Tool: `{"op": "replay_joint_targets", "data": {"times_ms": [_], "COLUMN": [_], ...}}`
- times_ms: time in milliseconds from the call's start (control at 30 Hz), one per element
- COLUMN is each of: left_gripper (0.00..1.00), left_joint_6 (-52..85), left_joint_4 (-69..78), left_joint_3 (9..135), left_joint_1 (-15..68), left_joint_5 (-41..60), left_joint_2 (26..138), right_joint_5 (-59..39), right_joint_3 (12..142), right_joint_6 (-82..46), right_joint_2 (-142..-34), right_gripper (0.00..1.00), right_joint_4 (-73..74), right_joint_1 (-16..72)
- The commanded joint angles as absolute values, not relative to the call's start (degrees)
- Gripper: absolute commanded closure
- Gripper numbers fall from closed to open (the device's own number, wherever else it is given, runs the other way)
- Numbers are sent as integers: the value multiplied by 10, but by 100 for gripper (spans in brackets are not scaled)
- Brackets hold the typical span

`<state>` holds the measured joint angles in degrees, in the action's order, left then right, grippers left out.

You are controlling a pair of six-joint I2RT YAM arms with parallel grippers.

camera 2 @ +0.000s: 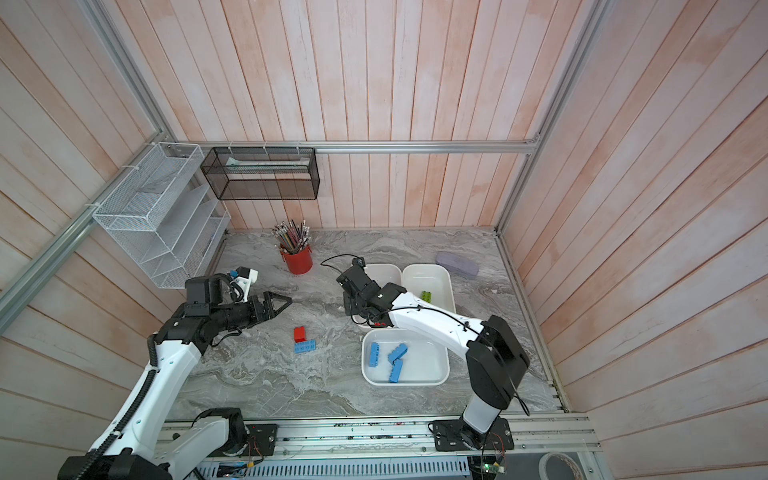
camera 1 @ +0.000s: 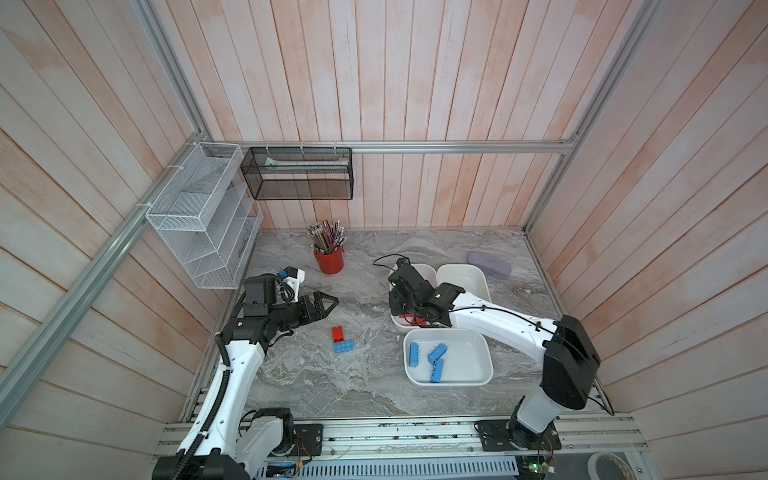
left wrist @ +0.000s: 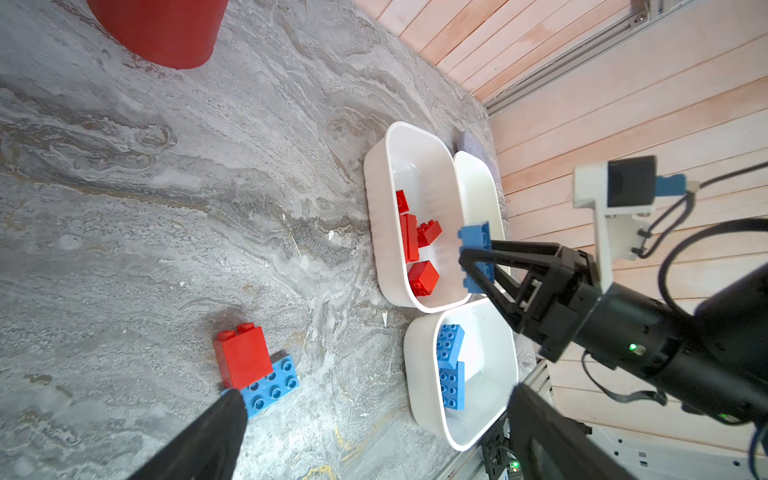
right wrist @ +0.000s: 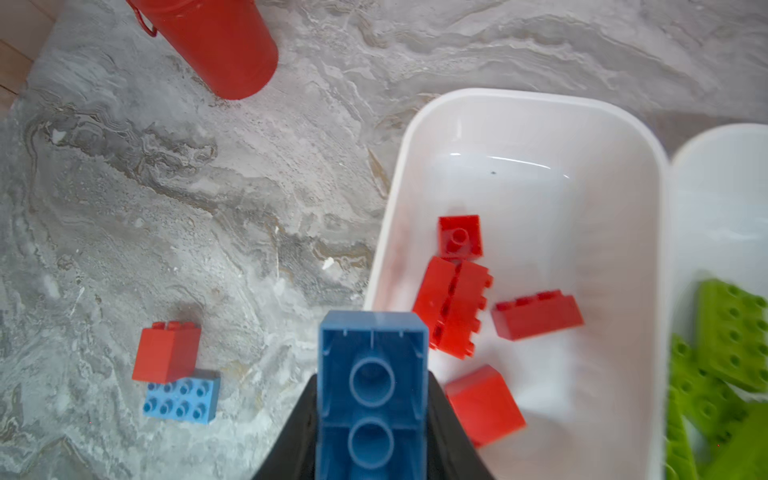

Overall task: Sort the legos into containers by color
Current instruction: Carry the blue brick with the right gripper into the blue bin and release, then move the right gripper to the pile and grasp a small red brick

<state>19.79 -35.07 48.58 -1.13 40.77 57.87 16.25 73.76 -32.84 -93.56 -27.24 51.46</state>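
My right gripper (right wrist: 372, 384) is shut on a blue lego (right wrist: 372, 395), held hollow side up above the left rim of the container (right wrist: 519, 108) that holds several red legos (right wrist: 453, 307). The left wrist view shows the same grip (left wrist: 476, 249). The adjoining container (camera 1: 465, 276) holds green legos (right wrist: 731, 332). The nearest container (camera 1: 478, 353) holds three blue legos (camera 1: 436, 353). On the table a red lego (camera 1: 338, 333) sits just behind a flat blue lego (camera 1: 343, 346). My left gripper (camera 1: 328, 302) hovers open, up and to their left.
A red pencil cup (camera 1: 329, 259) stands at the back of the table. A purple case (camera 1: 489, 264) lies behind the containers. A white wire basket (camera 1: 199, 216) and a black mesh basket (camera 1: 297, 174) hang on the left and back walls.
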Motion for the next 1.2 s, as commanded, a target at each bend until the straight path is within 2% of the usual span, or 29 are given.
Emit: {"op": "replay_joint_targets", "data": {"times_ms": [0, 100, 367, 433, 533, 567, 633, 733, 967, 1167], "left_gripper": [0, 0, 0, 0, 0, 0, 0, 0, 0, 0], "left_joint_6": [202, 197, 183, 182, 182, 182, 183, 183, 189, 192], "left_joint_4": [-331, -331, -342, -344, -346, -347, -351, -358, -360, -364], "left_joint_3": [480, 481, 492, 496, 502, 503, 504, 504, 499, 490], "left_joint_1": [-14, -14, -14, -14, -14, -14, -14, -14, -15, -17], "left_joint_5": [427, 426, 422, 420, 418, 415, 406, 389, 362, 342], "left_joint_2": [582, 590, 607, 607, 606, 605, 599, 591, 584, 587], "right_joint_5": [135, 90, 81, 89, 102, 107, 112, 81, 2, -9], "right_joint_3": [690, 642, 526, 525, 541, 555, 589, 620, 680, 784], "right_joint_6": [-338, -365, -459, -459, -438, -427, -400, -361, -375, -378], "right_joint_2": [-884, -831, -762, -770, -782, -788, -794, -796, -924, -1060], "right_gripper": [69, 69, 68, 61, 38, 33, 29, 29, 29, 28], "right_joint_4": [-334, -349, -393, -401, -397, -396, -387, -311, -149, -120], "right_joint_1": [517, 533, 583, 590, 591, 591, 591, 592, 597, 618]}}
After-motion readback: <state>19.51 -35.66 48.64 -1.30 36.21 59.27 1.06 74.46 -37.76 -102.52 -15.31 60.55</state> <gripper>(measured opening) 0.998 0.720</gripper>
